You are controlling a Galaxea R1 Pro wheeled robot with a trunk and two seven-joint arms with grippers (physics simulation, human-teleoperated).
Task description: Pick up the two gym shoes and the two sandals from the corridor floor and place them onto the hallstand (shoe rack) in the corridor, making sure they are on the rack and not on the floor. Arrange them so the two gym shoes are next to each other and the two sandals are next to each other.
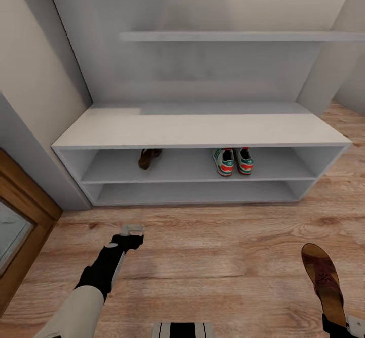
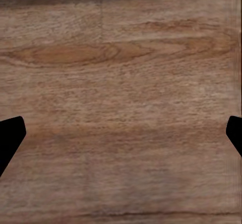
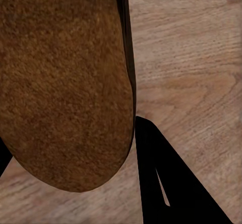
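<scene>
The hallstand (image 1: 203,127) stands ahead, pale grey, with a wide bench top and two low open shelves. On its upper low shelf the two gym shoes (image 1: 223,161) (image 1: 244,160) stand side by side, right of centre. One brown sandal (image 1: 149,158) lies on the same shelf to the left. My right gripper (image 1: 338,324) is shut on the heel end of the other sandal (image 1: 322,279), held over the corridor floor (image 1: 213,257) with its toe toward the rack. The sandal's tan surface (image 3: 65,82) sits between the black fingers (image 3: 161,183). My left gripper (image 1: 133,230) hangs open over bare floor (image 2: 121,82).
A beige wall and a wood-framed door (image 1: 20,216) close off the left side. A narrow shelf (image 1: 238,36) runs across the back panel above the bench. Floor extends past the rack's right end (image 1: 350,120).
</scene>
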